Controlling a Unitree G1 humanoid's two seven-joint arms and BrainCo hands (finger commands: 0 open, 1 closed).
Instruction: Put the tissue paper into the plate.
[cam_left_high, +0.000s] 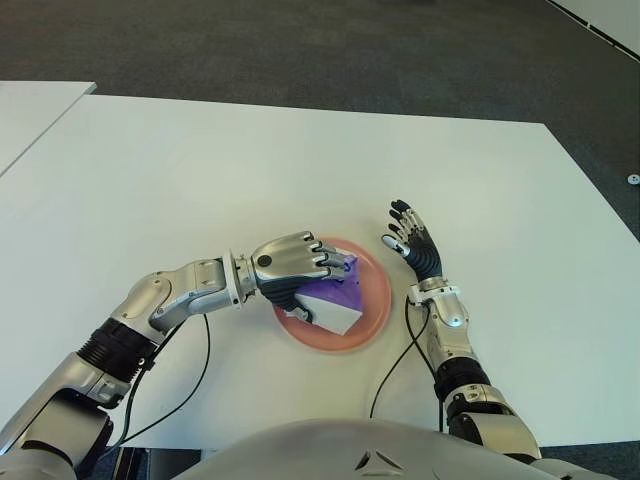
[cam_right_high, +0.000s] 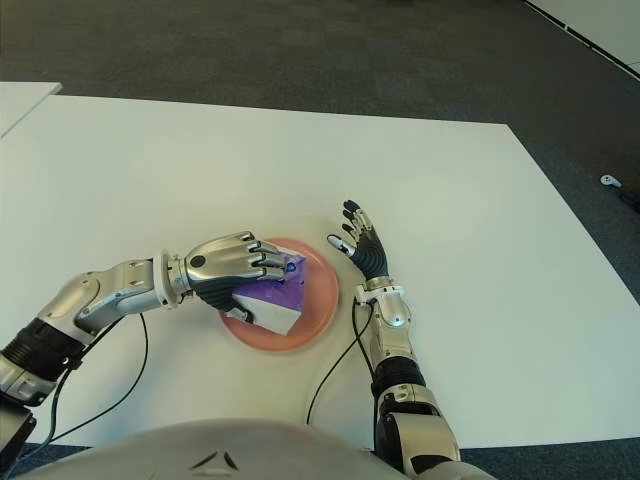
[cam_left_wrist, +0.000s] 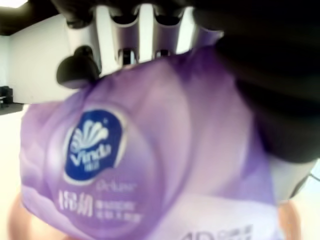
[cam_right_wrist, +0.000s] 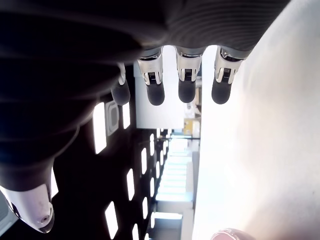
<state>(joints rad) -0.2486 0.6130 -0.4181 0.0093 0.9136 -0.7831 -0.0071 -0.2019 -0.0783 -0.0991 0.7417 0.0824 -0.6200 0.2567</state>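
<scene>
A purple and white pack of tissue paper (cam_left_high: 335, 303) sits over the pink plate (cam_left_high: 375, 300) near the table's front edge. My left hand (cam_left_high: 295, 265) comes in from the left and is shut on the pack, fingers curled over its top. The left wrist view is filled by the purple pack (cam_left_wrist: 150, 165) with a blue Vinda logo, and fingertips (cam_left_wrist: 120, 35) hook over its far edge. Whether the pack touches the plate is hidden by the hand. My right hand (cam_left_high: 410, 238) stands just right of the plate, fingers spread and holding nothing.
The white table (cam_left_high: 300, 170) stretches wide behind the plate. A second white table (cam_left_high: 30, 110) edges in at far left. Black cables (cam_left_high: 390, 370) hang from both wrists by the front edge. Dark carpet (cam_left_high: 350, 50) lies beyond.
</scene>
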